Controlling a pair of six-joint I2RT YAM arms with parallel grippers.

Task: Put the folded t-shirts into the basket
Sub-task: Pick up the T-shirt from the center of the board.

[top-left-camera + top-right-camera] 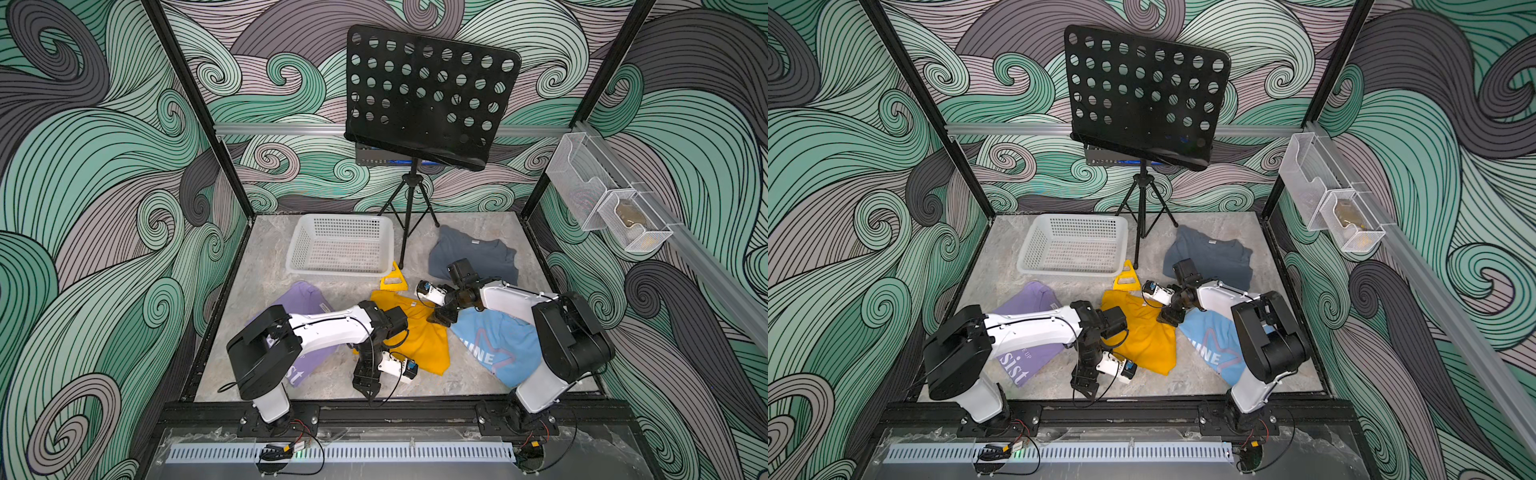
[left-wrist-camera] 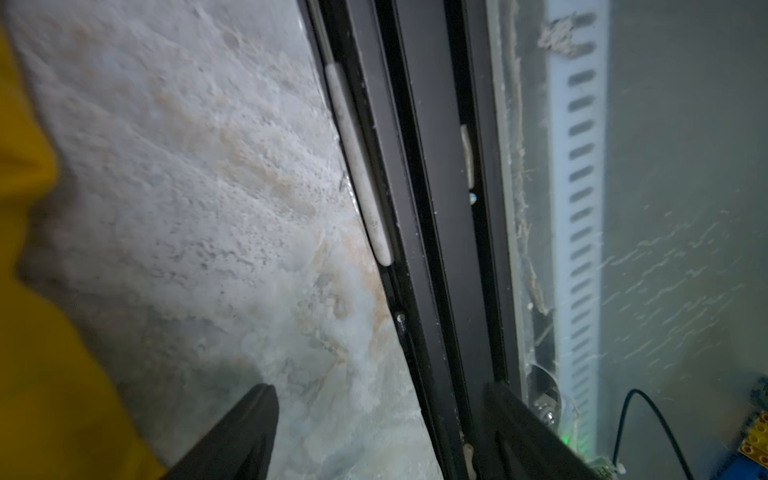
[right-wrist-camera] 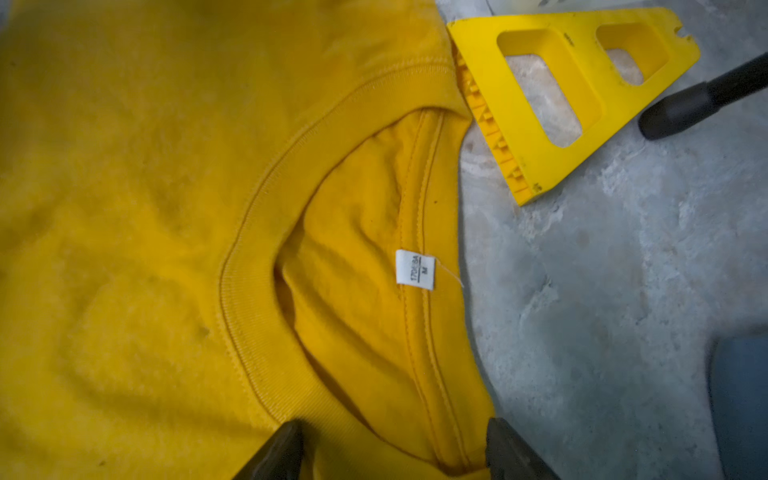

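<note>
Four folded t-shirts lie on the marble table: mustard yellow (image 1: 419, 336) (image 1: 1146, 336) in the middle, lavender (image 1: 305, 299) on the left under my left arm, light blue (image 1: 498, 345) on the right under my right arm, slate grey (image 1: 473, 253) at the back right. The white lattice basket (image 1: 332, 272) (image 1: 1071, 270) stands empty at the back left. My right gripper (image 1: 440, 320) (image 3: 395, 428) is open, with its fingers straddling the yellow shirt's (image 3: 166, 208) collar. My left gripper (image 1: 368, 390) (image 2: 380, 395) is open over bare table by the front rail, beside the yellow shirt's (image 2: 33, 332) near edge.
A yellow plastic triangular tool (image 1: 392, 280) (image 3: 561, 95) lies between the basket and the yellow shirt. A black music stand (image 1: 428, 95) rises at the back, one tripod foot (image 3: 698, 104) near the tool. Wire-mesh bins (image 1: 602, 208) hang on the right wall. A black frame rail (image 2: 415, 208) edges the table front.
</note>
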